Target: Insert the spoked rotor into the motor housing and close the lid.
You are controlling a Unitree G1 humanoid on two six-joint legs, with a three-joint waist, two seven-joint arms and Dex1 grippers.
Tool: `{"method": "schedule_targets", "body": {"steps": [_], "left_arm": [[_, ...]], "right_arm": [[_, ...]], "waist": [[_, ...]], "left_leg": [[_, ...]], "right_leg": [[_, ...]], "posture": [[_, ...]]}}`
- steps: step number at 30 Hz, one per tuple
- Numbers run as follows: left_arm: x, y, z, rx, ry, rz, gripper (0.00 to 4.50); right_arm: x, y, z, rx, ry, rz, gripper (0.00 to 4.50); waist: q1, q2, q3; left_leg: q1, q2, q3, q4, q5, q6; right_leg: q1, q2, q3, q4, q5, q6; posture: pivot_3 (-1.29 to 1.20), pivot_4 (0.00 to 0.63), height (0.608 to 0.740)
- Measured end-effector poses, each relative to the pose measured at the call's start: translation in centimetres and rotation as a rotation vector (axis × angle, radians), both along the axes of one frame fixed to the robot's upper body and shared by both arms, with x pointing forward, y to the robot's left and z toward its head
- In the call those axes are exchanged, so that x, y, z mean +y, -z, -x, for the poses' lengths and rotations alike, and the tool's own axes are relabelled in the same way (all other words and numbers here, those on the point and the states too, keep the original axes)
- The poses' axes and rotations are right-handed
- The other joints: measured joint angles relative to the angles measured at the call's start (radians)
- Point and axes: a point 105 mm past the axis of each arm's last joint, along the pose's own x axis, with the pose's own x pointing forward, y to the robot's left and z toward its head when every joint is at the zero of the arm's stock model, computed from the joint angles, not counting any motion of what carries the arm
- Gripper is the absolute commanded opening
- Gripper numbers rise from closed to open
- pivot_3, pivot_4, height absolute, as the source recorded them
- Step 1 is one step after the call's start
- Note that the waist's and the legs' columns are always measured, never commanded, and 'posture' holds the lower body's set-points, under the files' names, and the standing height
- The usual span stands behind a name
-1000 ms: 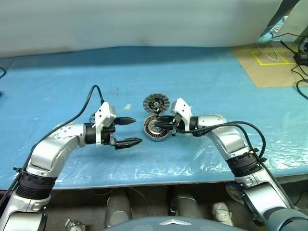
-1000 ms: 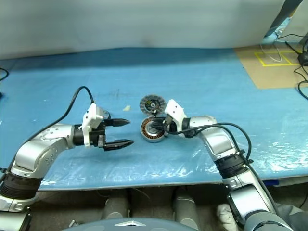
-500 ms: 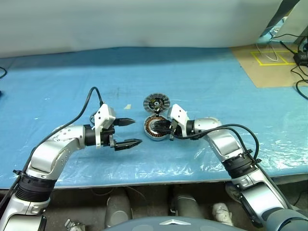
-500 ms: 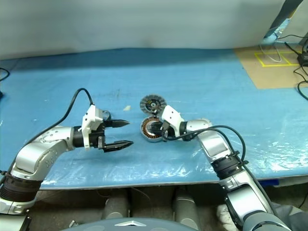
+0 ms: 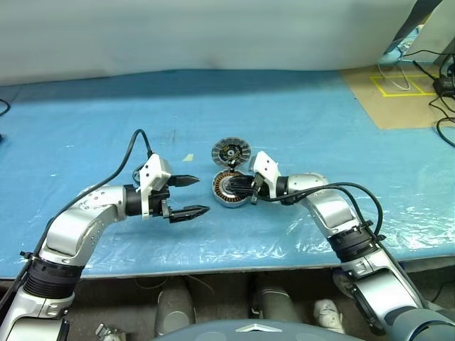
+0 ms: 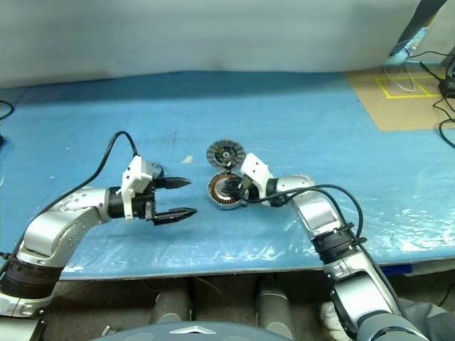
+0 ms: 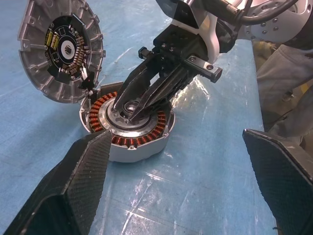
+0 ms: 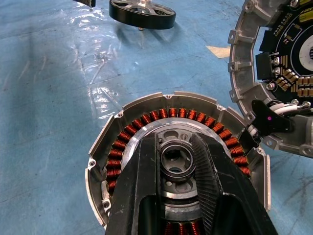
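The housing (image 5: 229,190) sits on the blue-covered bench (image 5: 298,128), open side up, its ring of copper windings (image 8: 146,119) and silver hub (image 8: 175,165) exposed. The lid (image 5: 231,150) stands just behind it, tilted up on edge with its ribbed, black-and-yellow face toward the robot; in the left wrist view it appears to meet the housing rim at 1 spot, like a hinge, which would explain why it stays propped rather than lying flat. The right tool (image 8: 175,169) reaches into the housing from the robot's right, its 2 fingers (image 8: 146,176) closed to a narrow gap around the hub, 1 on each side; I judge this grip is there to steady the housing so it cannot slide on the slick plastic sheet. The left tool (image 5: 190,195) hangs above the bench to the left of the housing, well apart from it, its fingers spread wide and holding nothing. The rotor (image 8: 142,12), a dark ring with pale spokes, shows in the right wrist view beyond the housing; whether it rests on the bench or on a short shaft I cannot tell. By my reading, the insertion has not started: the hub is bare, the rotor is outside the housing, and the lid is open. The left tool seems placed ready to fetch the rotor, though the right fingers would have to leave the hub before it can seat.
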Motion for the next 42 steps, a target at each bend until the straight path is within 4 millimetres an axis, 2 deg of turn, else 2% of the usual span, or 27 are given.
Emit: {"method": "schedule_targets", "body": {"steps": [17,18,22,30,33,36,42], "left_arm": [[-0.1,-0.2,-0.1,-0.008,0.003,0.001,4.50],[-0.1,-0.2,-0.1,-0.008,0.003,0.001,4.50],[-0.1,-0.2,-0.1,-0.008,0.002,0.002,4.50],[-0.1,-0.2,-0.2,-0.002,-0.003,0.004,4.50],[-0.2,-0.2,-0.2,0.002,-0.004,0.005,4.50],[-0.2,-0.2,-0.1,0.002,-0.002,0.005,4.50],[-0.4,-0.8,-0.3,-0.014,0.008,0.013,4.50]], "right_arm": [[-0.1,0.1,-0.3,-0.033,0.006,0.016,0.58],[-0.1,0.1,-0.3,-0.040,0.006,0.020,1.34],[-0.2,0.2,-0.3,-0.044,0.013,0.020,2.62],[-0.7,0.0,0.5,0.018,0.016,-0.017,2.62],[-1.0,-1.6,0.3,0.029,0.041,-0.093,2.62],[-1.5,-3.0,-0.2,0.001,0.078,-0.136,2.02],[-1.4,-2.7,-0.4,-0.010,0.094,-0.128,0.03]], "waist": [[0.000,0.000,0.000],[0.000,0.000,0.000],[0.000,0.000,0.000],[0.001,0.000,0.000],[0.001,0.000,0.000],[0.000,0.000,0.000],[0.001,0.000,0.000]], "left_leg": [[0.000,0.000,0.000,0.001,0.000,0.000],[0.000,0.000,0.000,0.001,0.000,0.000],[0.000,0.000,0.000,0.001,0.000,0.000],[0.000,0.000,0.000,0.001,0.000,0.000],[0.000,0.000,0.000,0.001,0.000,0.000],[0.000,0.000,0.000,0.001,0.000,0.000],[0.000,0.000,0.000,0.001,0.000,0.000]], "right_leg": [[0.000,0.000,0.000,0.001,0.000,0.000],[0.000,0.000,0.000,0.001,0.000,0.000],[0.000,0.000,0.000,0.001,0.000,0.000],[0.000,0.000,0.000,0.001,0.000,0.000],[0.000,0.000,0.000,0.001,0.000,0.000],[0.000,0.000,0.000,0.002,0.000,0.000],[0.000,0.000,0.000,0.002,0.000,0.000]], "posture": [[0.00,0.150,0.740],[0.00,0.150,0.740],[0.00,0.150,0.740],[0.00,0.150,0.740],[0.00,0.150,0.740],[0.00,0.150,0.740],[0.00,0.150,0.740]]}}
